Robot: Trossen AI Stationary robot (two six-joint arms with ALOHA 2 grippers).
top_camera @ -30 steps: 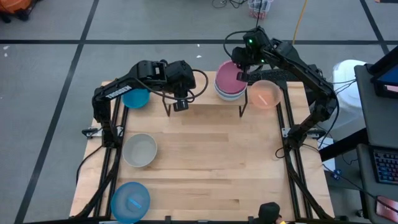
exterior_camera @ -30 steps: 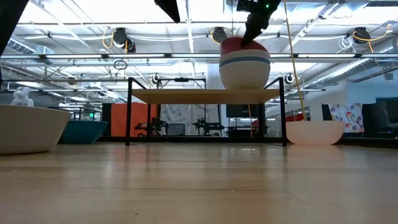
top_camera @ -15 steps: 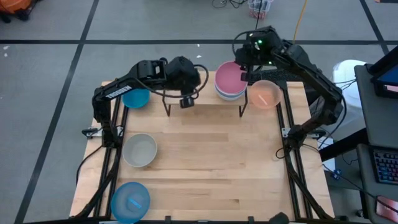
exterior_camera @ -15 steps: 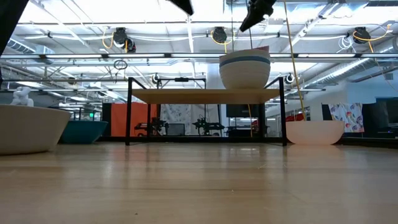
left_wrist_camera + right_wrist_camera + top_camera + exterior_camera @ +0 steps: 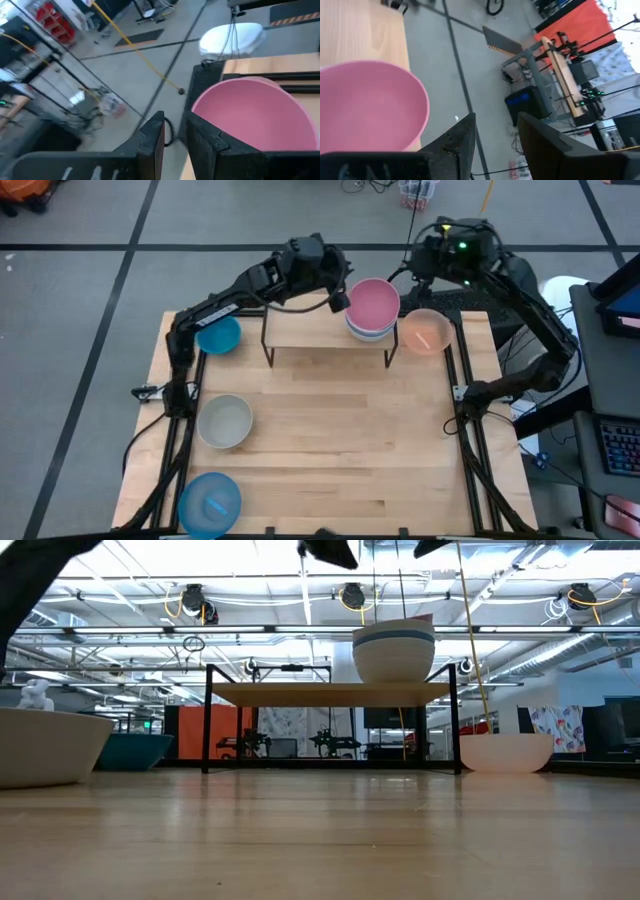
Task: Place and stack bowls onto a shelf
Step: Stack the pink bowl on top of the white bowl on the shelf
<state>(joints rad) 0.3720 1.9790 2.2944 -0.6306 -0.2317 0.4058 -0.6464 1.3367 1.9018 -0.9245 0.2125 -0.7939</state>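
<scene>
A stack of bowls (image 5: 372, 310) with a pink bowl (image 5: 255, 110) on top stands on the right end of the shelf (image 5: 305, 328). In the low view the stack (image 5: 393, 652) rests on the plank. My left gripper (image 5: 338, 290) hovers above the shelf's far edge, just left of the pink bowl, with its fingers a little apart (image 5: 175, 122). My right gripper (image 5: 432, 260) is open (image 5: 495, 120), raised beyond the table's far edge, to the right of the stack. A peach bowl (image 5: 427, 332) sits on the table right of the shelf.
On the table's left side stand a blue bowl (image 5: 218, 336) beside the shelf, a grey-beige bowl (image 5: 225, 421) and a light blue bowl (image 5: 210, 502) at the near corner. The shelf's left half and the middle of the tabletop (image 5: 340, 430) are bare.
My right gripper let go of the pink bowl, which settled down into the stack. It then rose and drew back toward the far right. My left gripper swung from the shelf's near edge toward the far edge and right, ending beside the pink bowl.
</scene>
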